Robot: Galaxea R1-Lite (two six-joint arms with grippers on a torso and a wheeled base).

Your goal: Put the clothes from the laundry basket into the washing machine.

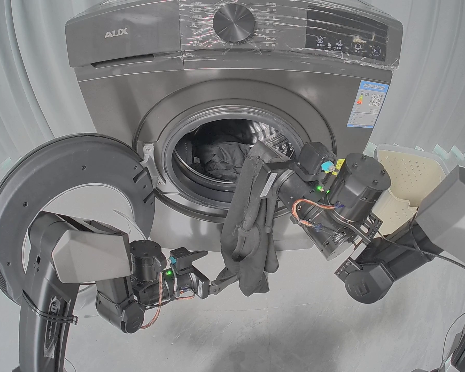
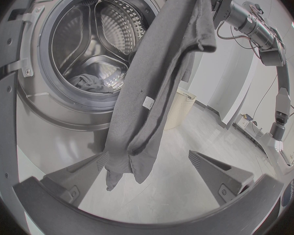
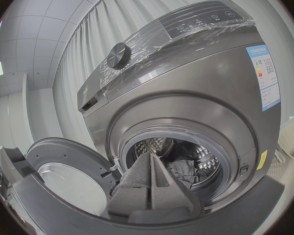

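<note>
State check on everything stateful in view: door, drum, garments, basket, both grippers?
washing machine door: swung fully open.
drum: one dark garment lying inside.
hanging garment: outside the opening, not yet in.
right gripper: jaws shut on the hanging garment's top.
left gripper: jaws open, the hanging garment's lower end between them.
laundry basket: upright at the robot's right; no clothes in the visible part.

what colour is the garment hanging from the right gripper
The garment is plain dark grey, clearest in the left wrist view.

The right hand [image 1: 257, 157] is raised on a forward-stretched arm and is clamped on a garment [image 1: 245, 223]. The left hand [image 1: 226, 276] sits low, its forearm level and its fingers [image 2: 219, 175] spread wide.
</note>
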